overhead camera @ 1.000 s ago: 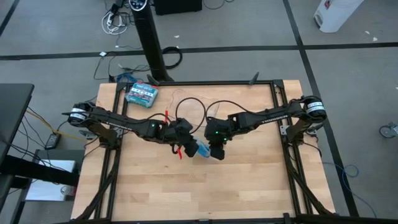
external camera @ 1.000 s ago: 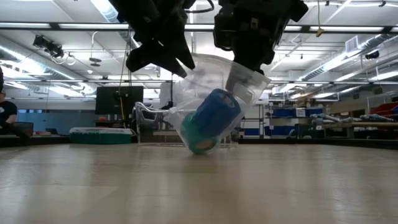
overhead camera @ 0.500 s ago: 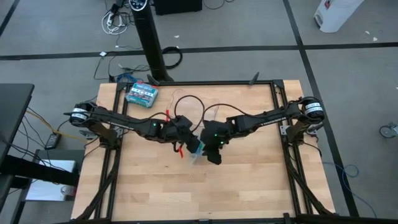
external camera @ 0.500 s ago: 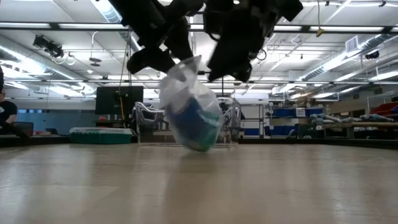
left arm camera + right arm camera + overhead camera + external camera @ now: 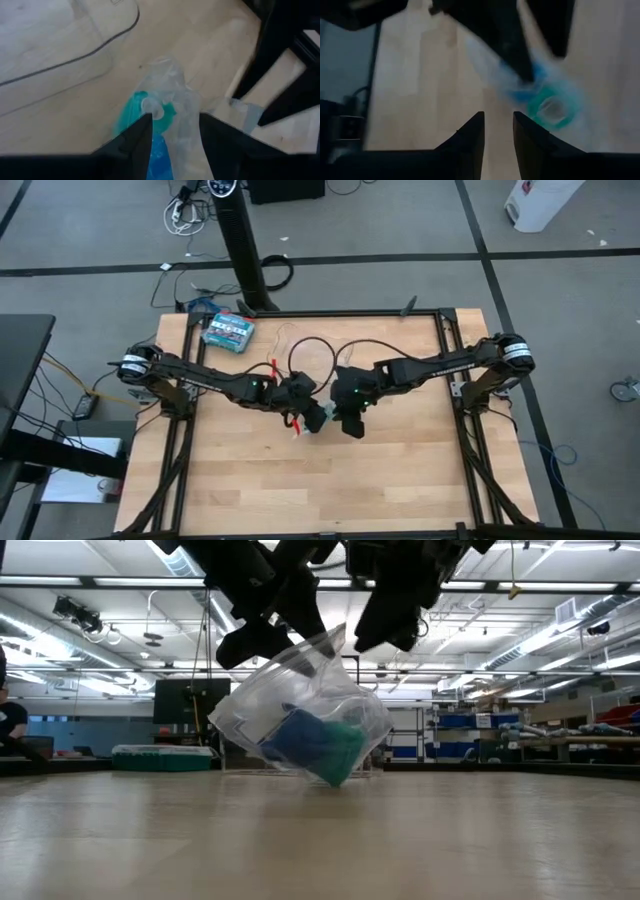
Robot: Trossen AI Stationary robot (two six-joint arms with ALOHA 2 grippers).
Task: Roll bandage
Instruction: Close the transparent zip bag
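Observation:
A clear plastic bag (image 5: 300, 710) is at mid-table with the bright blue bandage roll (image 5: 293, 735) and a teal-green roll (image 5: 345, 745) inside it. In the left wrist view the bag (image 5: 175, 95) shows with the teal roll (image 5: 134, 114) and the blue roll (image 5: 157, 155). My left gripper (image 5: 306, 413) is part open around the bag's top. My right gripper (image 5: 350, 423) is open and empty just to the bag's right, above its upper edge (image 5: 340, 640). The bag also shows blurred in the right wrist view (image 5: 545, 100). My left gripper has the bag's gathered upper part (image 5: 176, 125) between its two parted fingers (image 5: 135, 142), coming from above and slanting from the table's left. The bag is below the fingers, tilted, the rolls in its lower end (image 5: 330, 778) at table height; I cannot tell whether it touches the table.
A green-and-white printed box (image 5: 228, 330) lies at the table's far left corner and shows in the low view (image 5: 165, 755). Cables (image 5: 310, 350) loop over the far middle of the table. A person (image 5: 10, 725) sits beyond the left edge. The near half is bare wood (image 5: 330, 490).
My right gripper has let go of the bag's right corner and risen a little. The bag, now pinched by neither gripper, has swung and spread out, and the two rolls have tipped from slanting to lying low and side by side.

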